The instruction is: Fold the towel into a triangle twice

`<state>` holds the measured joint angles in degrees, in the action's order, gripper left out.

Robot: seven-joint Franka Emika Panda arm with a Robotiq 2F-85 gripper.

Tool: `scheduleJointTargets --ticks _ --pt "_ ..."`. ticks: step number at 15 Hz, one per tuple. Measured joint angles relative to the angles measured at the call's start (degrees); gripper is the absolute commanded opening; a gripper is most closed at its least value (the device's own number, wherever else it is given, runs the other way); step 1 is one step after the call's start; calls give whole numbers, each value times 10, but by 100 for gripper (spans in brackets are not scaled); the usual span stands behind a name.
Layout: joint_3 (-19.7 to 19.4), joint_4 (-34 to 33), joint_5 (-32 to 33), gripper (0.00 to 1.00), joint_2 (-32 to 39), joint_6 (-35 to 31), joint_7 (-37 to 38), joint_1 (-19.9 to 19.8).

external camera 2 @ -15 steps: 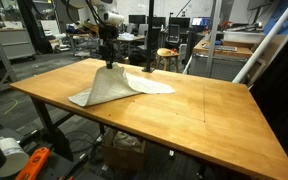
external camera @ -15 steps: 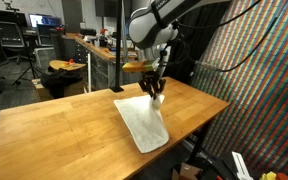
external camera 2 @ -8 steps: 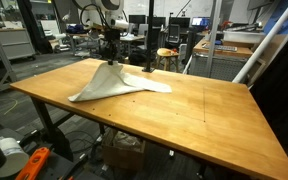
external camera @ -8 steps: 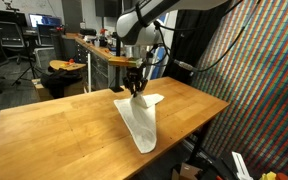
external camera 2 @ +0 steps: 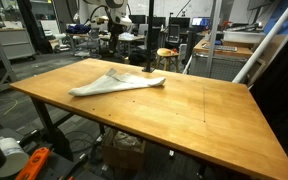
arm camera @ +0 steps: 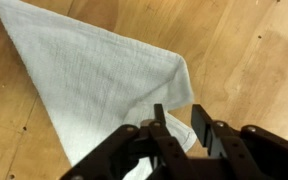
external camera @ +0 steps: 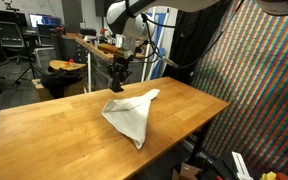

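The white towel (external camera: 130, 113) lies folded over itself on the wooden table (external camera: 54, 130), with one point reaching toward the right edge. It also shows in an exterior view (external camera 2: 112, 82) as a low flat heap. My gripper (external camera: 117, 76) hangs just above the towel's far corner, near the table's back edge, and shows in an exterior view (external camera 2: 115, 42) too. In the wrist view the gripper (arm camera: 179, 127) is open, with towel and a little wood showing between its fingers. The towel (arm camera: 84, 80) lies below and to the left, its folded corner just under the left finger.
The table's back edge is close behind the gripper (external camera: 89, 95). A second bench with clutter (external camera: 79, 45) and a stool (external camera 2: 167, 58) stand beyond the table. A patterned screen (external camera: 264, 90) stands on one side. Bare wood (external camera 2: 204, 110) lies beside the towel.
My gripper carried the lifted towel corner across toward the table's back edge. The towel, hanging in a peak before, now lies flat and the jaws stand apart from it.
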<state>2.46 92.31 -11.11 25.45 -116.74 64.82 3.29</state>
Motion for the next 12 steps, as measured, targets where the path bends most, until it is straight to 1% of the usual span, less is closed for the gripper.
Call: scheduleJointTargets --ticks 2,4,5,9,12 --pt "0 -3 7 83 0 3 -18 4" --pt "-1 0 29 96 -5 20 -45 11" --pt "0 5 40 100 -12 36 -62 15" --pt "4 59 56 100 -72 108 -142 32" --pt "15 111 59 100 -125 143 -209 43"
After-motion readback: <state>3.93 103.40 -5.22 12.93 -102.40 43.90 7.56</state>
